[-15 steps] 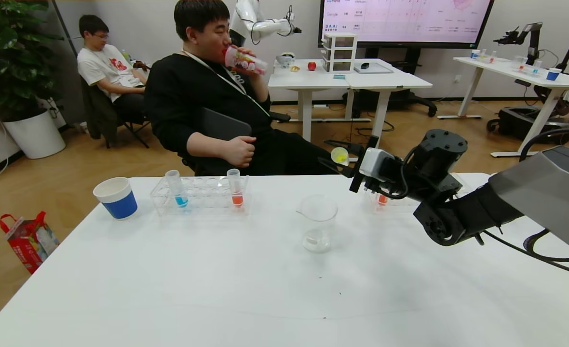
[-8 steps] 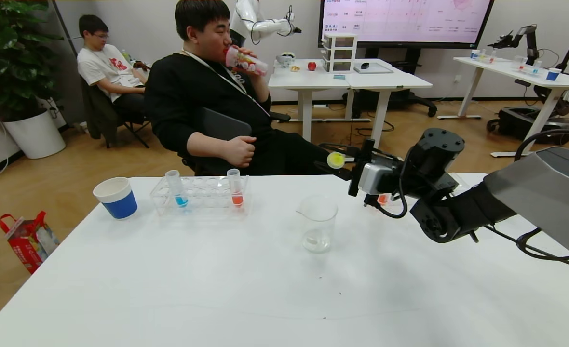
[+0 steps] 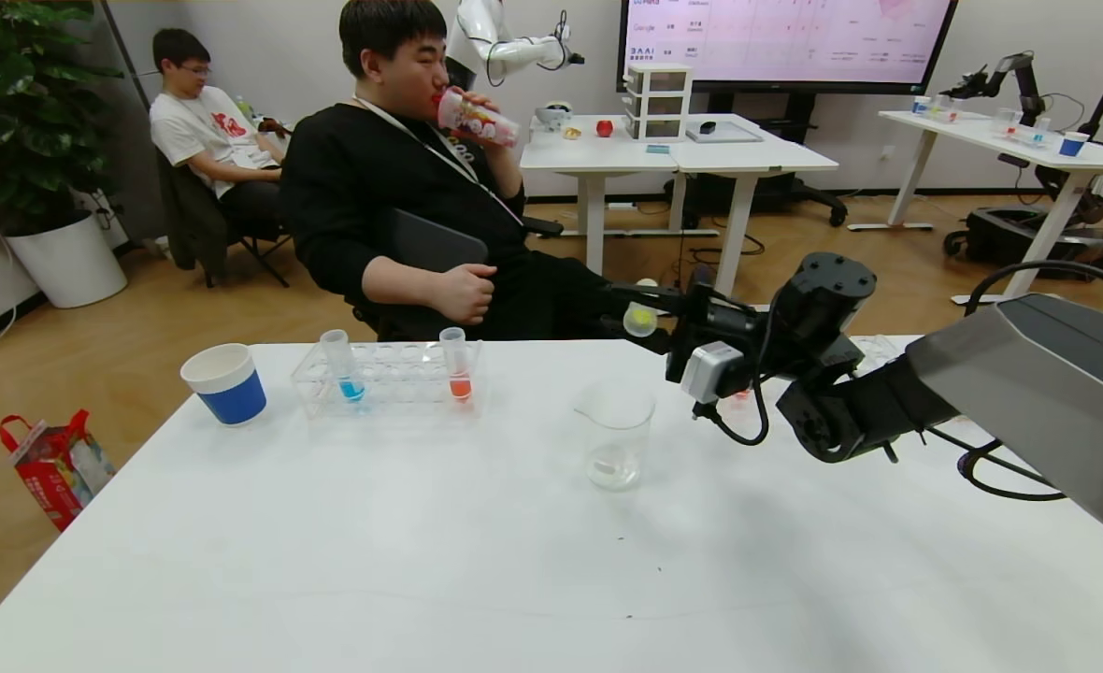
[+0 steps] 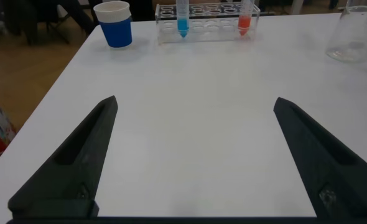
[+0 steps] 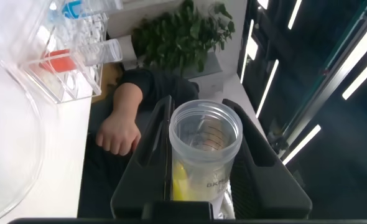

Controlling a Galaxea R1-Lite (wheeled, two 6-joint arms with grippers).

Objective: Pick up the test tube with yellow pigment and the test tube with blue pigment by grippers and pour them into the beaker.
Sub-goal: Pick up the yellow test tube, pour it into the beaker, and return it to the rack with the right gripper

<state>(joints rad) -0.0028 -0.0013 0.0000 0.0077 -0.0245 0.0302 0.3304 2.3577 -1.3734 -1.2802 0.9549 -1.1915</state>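
Observation:
The test tube with yellow pigment (image 3: 641, 321) lies tilted nearly level in my right gripper (image 3: 633, 315), which is shut on it. It hangs just above and to the right of the beaker (image 3: 617, 432). In the right wrist view the open tube mouth (image 5: 205, 134) sits between the black fingers (image 5: 147, 146), with yellow liquid low inside. The test tube with blue pigment (image 3: 347, 367) stands upright in the clear rack (image 3: 388, 381). My left gripper (image 4: 195, 102) is open over bare table, out of the head view.
An orange-red tube (image 3: 457, 365) stands in the same rack. A blue-and-white paper cup (image 3: 225, 383) is left of the rack. A seated man (image 3: 402, 187) is just behind the table's far edge. The white table (image 3: 421, 561) stretches wide toward me.
My right gripper has carried the yellow tube leftward, closer over the beaker, and its wrist has rolled so the white block now hangs below. The left gripper has not changed.

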